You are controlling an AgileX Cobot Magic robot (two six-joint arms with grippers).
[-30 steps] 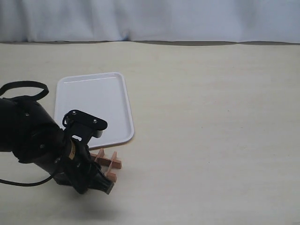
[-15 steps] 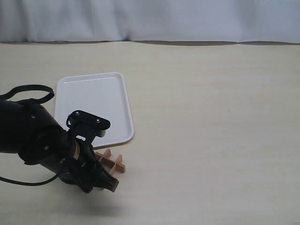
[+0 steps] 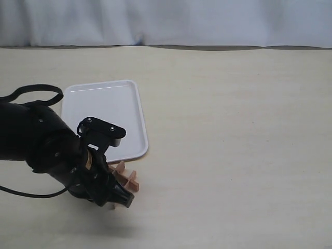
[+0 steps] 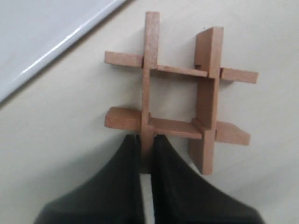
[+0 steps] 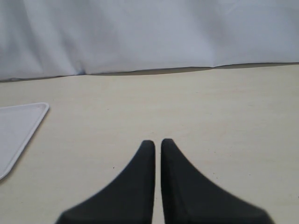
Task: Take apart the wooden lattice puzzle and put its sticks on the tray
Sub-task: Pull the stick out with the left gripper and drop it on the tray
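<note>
The wooden lattice puzzle (image 4: 180,100) is a reddish-brown hash of crossing sticks, and it lies flat on the table next to the tray's near corner (image 3: 126,176). My left gripper (image 4: 147,140) is shut on the end of one of its sticks (image 4: 150,56). The black left arm hides most of the puzzle in the exterior view. The white tray (image 3: 106,116) lies just behind it, with its rim (image 4: 51,49) in the left wrist view. My right gripper (image 5: 157,143) is shut on nothing, above bare table, and does not appear in the exterior view.
A pale cloth backdrop (image 3: 166,21) runs along the table's far edge. The beige tabletop (image 3: 233,145) stretches to the right of the tray. A corner of the tray (image 5: 18,130) shows in the right wrist view.
My left gripper has shifted slightly right and closed on a stick of the puzzle, and the puzzle still lies flat. The right arm shows no earlier frames.
</note>
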